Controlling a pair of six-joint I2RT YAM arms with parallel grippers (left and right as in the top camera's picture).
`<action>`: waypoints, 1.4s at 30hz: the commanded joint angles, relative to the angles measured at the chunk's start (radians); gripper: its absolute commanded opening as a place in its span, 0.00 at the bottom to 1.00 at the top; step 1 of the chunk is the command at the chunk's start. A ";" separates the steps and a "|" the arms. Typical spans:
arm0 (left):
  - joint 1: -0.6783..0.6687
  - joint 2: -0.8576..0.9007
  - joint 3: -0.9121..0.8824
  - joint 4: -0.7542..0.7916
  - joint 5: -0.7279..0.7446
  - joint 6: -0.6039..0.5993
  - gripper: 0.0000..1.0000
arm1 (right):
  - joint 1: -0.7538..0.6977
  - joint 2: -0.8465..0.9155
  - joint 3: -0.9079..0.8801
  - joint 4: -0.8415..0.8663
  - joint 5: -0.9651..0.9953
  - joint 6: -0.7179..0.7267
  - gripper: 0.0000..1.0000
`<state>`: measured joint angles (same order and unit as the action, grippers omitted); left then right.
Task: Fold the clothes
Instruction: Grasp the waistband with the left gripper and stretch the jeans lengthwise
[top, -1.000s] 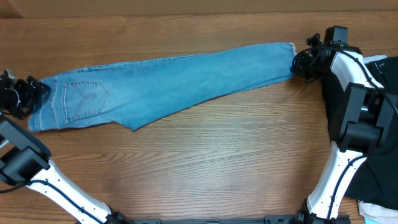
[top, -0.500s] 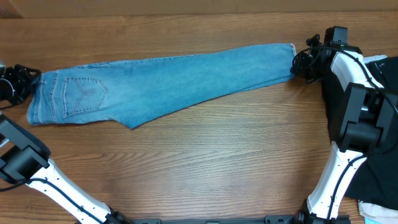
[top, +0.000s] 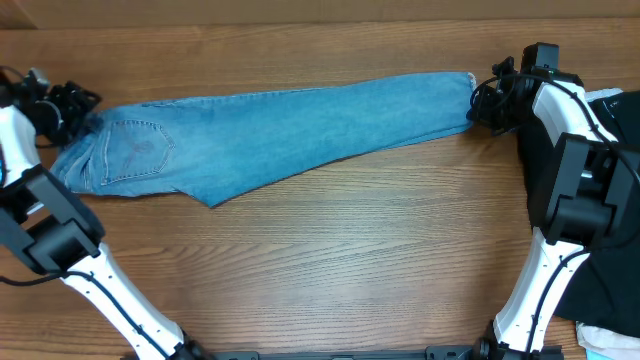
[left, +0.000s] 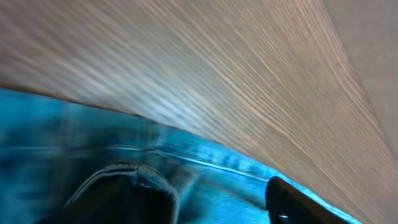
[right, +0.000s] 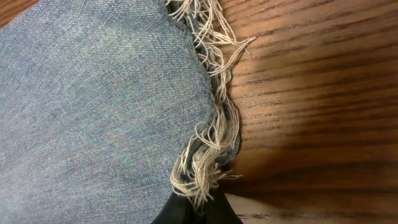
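The clothes, light blue jeans (top: 280, 125), lie folded lengthwise across the table, waist at the left and frayed hem (right: 205, 149) at the right. My left gripper (top: 72, 103) sits at the waist's far corner. In the left wrist view, which is blurred, its jaws (left: 211, 202) stand wide apart with waistband denim (left: 224, 177) between them. My right gripper (top: 482, 100) is at the hem end. In the right wrist view its black fingertips (right: 198, 210) are pinched together on the hem's loose threads, and the denim (right: 93, 93) spreads out to the left.
A black garment (top: 615, 300) lies at the right edge under the right arm, with a bit of white cloth (top: 612, 97) beside it and another (top: 600, 335) at the bottom right. Bare wooden table (top: 330, 250) stretches in front of the jeans.
My left gripper has moved away and to the right, from the waist's left edge to its far corner. The waist edge has shifted slightly right with it. The right arm has not moved.
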<state>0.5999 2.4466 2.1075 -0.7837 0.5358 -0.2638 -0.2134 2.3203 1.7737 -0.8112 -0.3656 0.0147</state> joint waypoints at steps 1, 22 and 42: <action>-0.015 0.005 0.022 0.004 0.003 -0.040 0.67 | 0.006 0.013 -0.007 -0.027 0.017 -0.003 0.04; 0.035 0.001 0.109 -0.046 -0.262 -0.132 0.07 | 0.006 0.013 -0.007 -0.009 0.035 -0.003 0.04; 0.040 0.183 0.059 -0.015 -0.510 0.164 0.04 | -0.003 0.013 -0.007 -0.007 0.193 -0.023 0.04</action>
<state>0.6292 2.5267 2.1845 -0.8207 0.1223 -0.1398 -0.2119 2.3199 1.7744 -0.8108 -0.3393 0.0029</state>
